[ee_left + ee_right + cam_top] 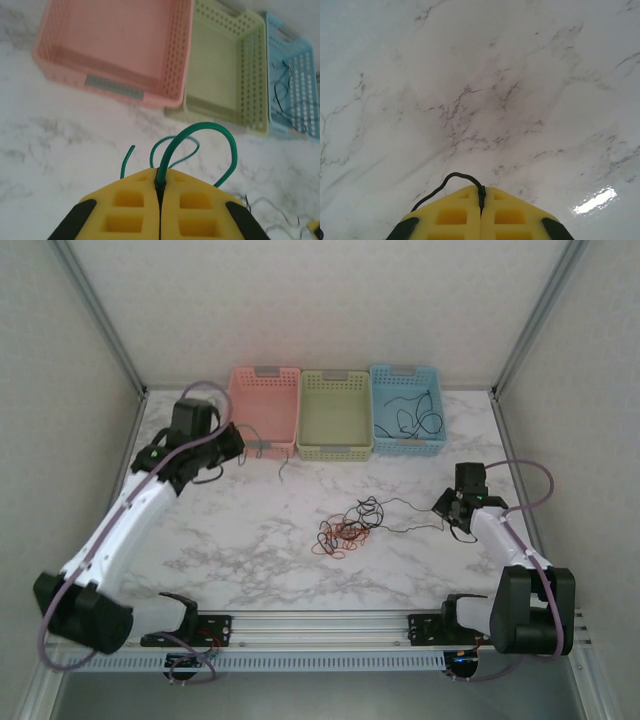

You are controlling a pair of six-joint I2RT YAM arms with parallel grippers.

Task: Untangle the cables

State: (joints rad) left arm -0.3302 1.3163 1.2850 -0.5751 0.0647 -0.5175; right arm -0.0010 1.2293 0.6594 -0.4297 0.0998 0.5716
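lab rig, panel-walled marble table (250, 545)

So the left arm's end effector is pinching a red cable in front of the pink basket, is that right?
Not quite. The left end effector is pinching a green cable, not a red one, as the left wrist view shows. It does sit in front of the pink basket.

Top view: high behind the arm bases, facing down and forward, taking in the whole table (250, 550) from far off.
Left wrist: just behind the left pincer (160, 176), facing past its tips to the baskets (175, 75) ahead; near.
Right wrist: just behind the right pincer (481, 191), facing down at the table ahead of its tips; very near.
Shared: top and left wrist both take in the baskets.
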